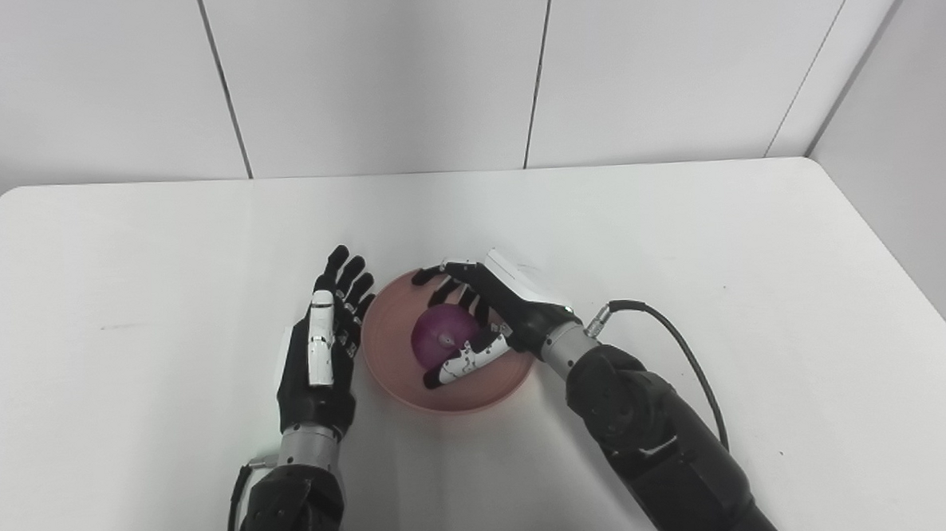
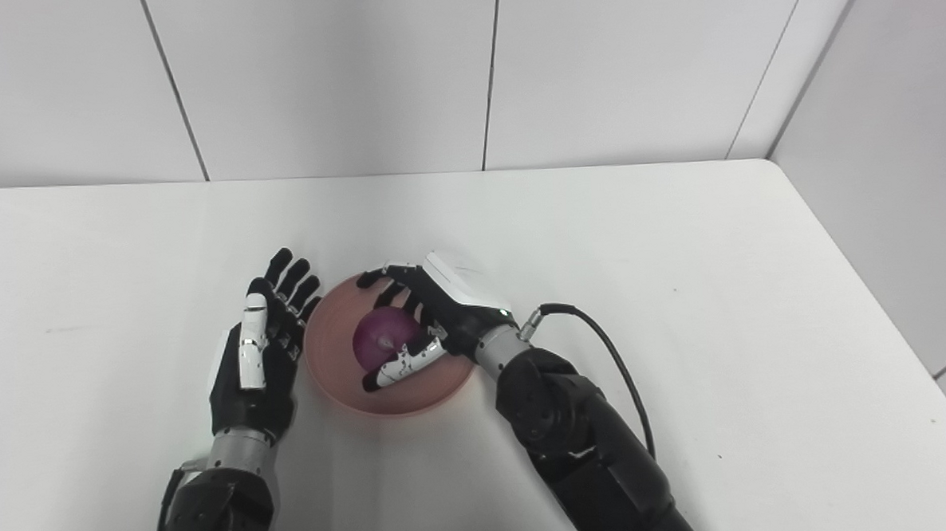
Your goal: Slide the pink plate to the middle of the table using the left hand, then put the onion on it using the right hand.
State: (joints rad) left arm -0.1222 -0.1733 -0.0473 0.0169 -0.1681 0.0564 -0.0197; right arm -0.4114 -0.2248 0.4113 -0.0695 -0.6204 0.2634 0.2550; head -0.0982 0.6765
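The pink plate [image 1: 389,365] sits near the middle of the white table. The purple onion [image 1: 442,332] rests on it. My right hand [image 1: 491,312] reaches over the plate from the right and is wrapped around the onion: fingers [image 1: 446,281] curl round its far side and the thumb [image 1: 465,363] lies against its near side. My left hand [image 1: 321,348] lies open and empty on the table, fingers stretched out, right beside the plate's left rim.
The white table [image 1: 680,248] runs to a white panelled wall [image 1: 385,70] at the back and a wall at the right. A black cable [image 1: 684,352] loops from my right wrist above the table.
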